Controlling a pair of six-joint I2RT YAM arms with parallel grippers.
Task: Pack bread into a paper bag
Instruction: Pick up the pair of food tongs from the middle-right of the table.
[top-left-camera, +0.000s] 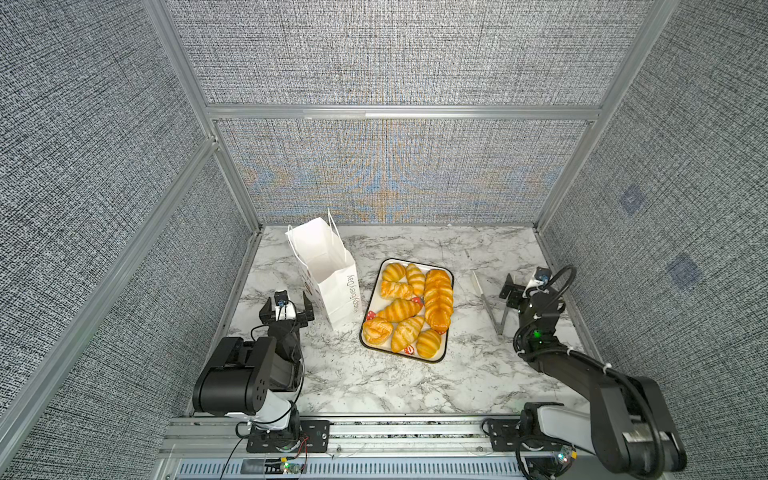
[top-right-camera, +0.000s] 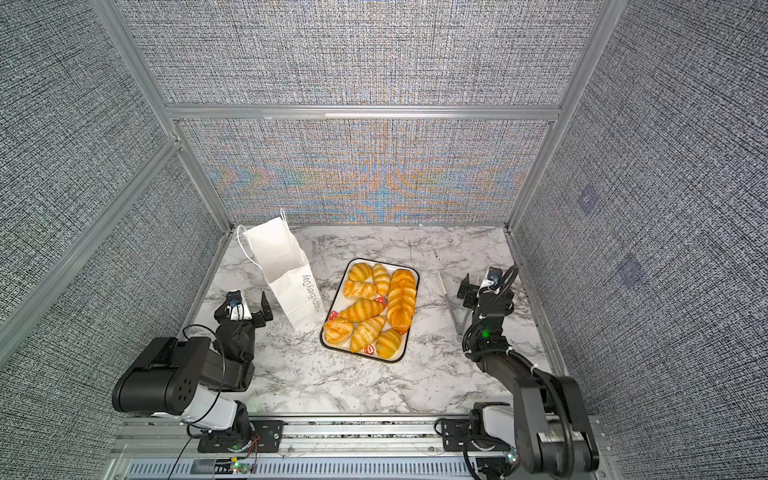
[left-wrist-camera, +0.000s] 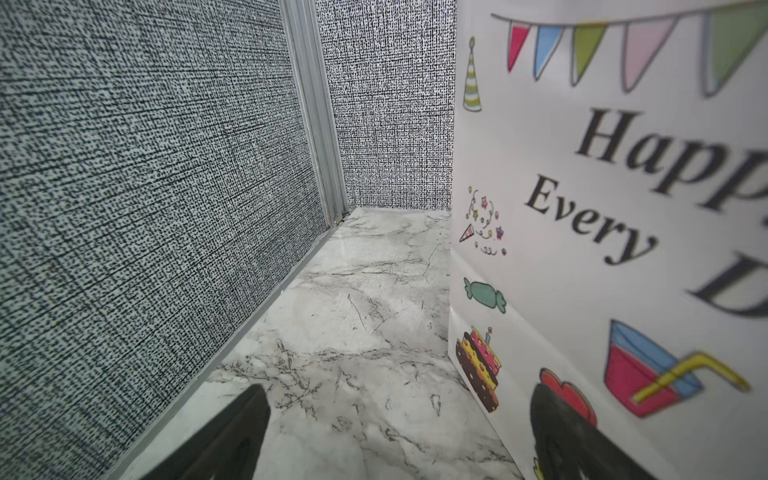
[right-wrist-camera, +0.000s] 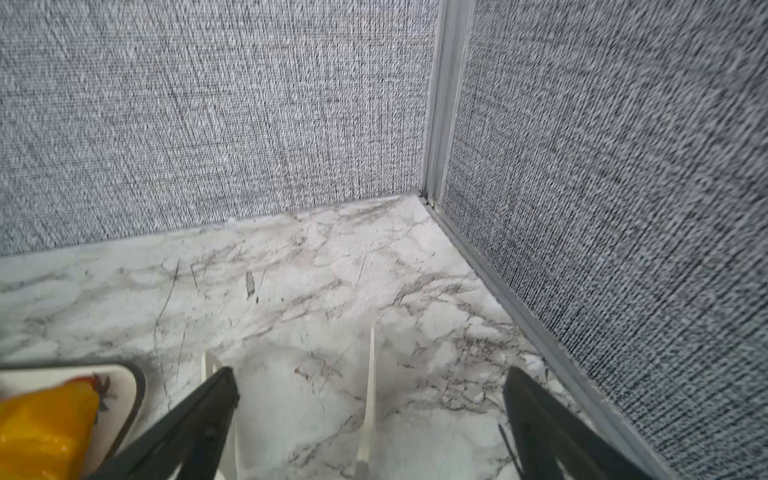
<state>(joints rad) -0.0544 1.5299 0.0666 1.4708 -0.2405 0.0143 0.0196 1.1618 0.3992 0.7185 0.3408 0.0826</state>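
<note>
Golden striped glossy bread all on white black-rimmed tray. Tall white paper bag upright, just beside tray. L gripper, R gripper spread, empty. Risk: nudged light bag tips.

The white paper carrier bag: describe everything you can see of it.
The white paper carrier bag stands upright on the marble table, mouth open, nothing showing inside. Thin white cord handles rise from its rim. Black "Happy Every Day" lettering and coloured bunting, cake and drink pictures cover its broad face. The black-rimmed tray lies close beside it; the open left gripper sits at its printed face, contact unclear.
</note>
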